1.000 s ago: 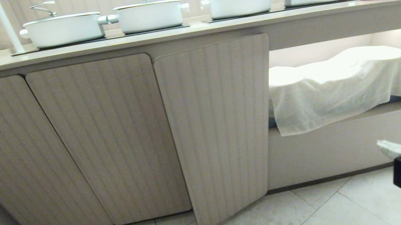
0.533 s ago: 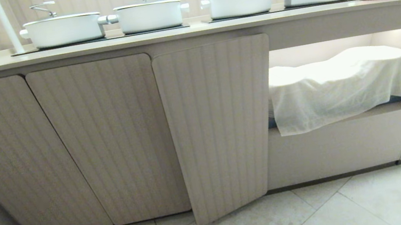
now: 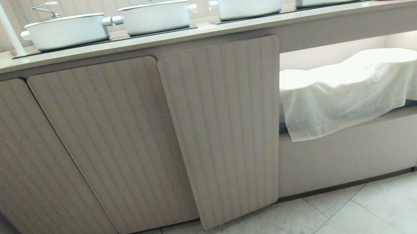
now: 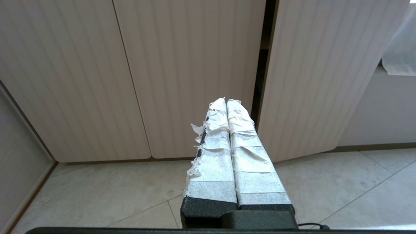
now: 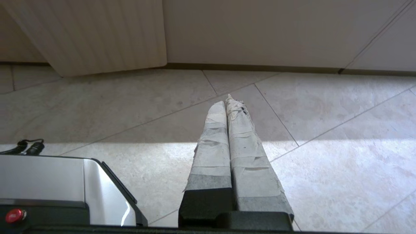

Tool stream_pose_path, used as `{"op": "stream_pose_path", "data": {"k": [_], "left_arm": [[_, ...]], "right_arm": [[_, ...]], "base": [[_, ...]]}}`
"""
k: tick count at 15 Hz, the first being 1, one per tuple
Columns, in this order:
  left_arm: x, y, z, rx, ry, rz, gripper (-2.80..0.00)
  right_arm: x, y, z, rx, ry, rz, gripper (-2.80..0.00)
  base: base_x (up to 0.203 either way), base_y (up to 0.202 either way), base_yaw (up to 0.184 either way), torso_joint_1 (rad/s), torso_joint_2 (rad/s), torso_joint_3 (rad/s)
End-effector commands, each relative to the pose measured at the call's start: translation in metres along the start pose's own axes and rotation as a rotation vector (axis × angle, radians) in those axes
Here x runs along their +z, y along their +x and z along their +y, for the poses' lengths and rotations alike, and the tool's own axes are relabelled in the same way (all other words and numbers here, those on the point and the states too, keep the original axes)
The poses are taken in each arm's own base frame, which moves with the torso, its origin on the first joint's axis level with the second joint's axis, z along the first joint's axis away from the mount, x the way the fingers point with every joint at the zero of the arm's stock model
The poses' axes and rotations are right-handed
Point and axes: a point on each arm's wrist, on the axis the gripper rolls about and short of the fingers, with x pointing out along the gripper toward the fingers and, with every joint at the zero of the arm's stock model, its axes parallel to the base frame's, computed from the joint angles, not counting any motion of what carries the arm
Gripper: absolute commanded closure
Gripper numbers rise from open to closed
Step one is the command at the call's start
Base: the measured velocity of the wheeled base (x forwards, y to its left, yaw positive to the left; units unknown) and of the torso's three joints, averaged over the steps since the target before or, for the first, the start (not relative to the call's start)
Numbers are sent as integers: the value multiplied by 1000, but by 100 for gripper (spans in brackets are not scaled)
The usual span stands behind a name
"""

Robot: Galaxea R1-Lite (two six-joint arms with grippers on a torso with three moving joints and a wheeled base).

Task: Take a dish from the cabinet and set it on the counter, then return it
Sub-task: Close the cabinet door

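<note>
dish not in view; cabinet [image 3: 229,130] door ajar, near closed. both grippers, left [image 4: 226,103] and right [image 5: 228,100], pinched empty, low near floor. judgement: nudge door flush, slowly.

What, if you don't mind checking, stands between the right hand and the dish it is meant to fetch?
The cabinet door does: it hangs only slightly ajar, covering the inside, and no dish is visible. The right hand is low over the floor tiles, short of the door's bottom corner.
</note>
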Motion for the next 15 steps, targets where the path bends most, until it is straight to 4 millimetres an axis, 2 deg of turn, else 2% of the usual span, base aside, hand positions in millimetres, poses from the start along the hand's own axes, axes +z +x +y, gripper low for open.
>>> {"op": "stream_pose_path", "data": {"k": [1,4,8,15], "left_arm": [[0,0,0,-1,0,0,0],[0,0,0,1,0,0,0],[0,0,0,2,0,0,0],[0,0,0,-1,0,0,0]], "right_arm": [[-11,-17,1,-1,1,-129,0],[-22,-25,3,37,-3,-193,0],[-30,-37,3,36,-3,-375,0],[-31,-38,3,42,51,-393,0]], "base": [[0,0,0,0,0,0],[0,0,0,0,0,0],[0,0,0,0,0,0],[0,0,0,0,0,0]]}}
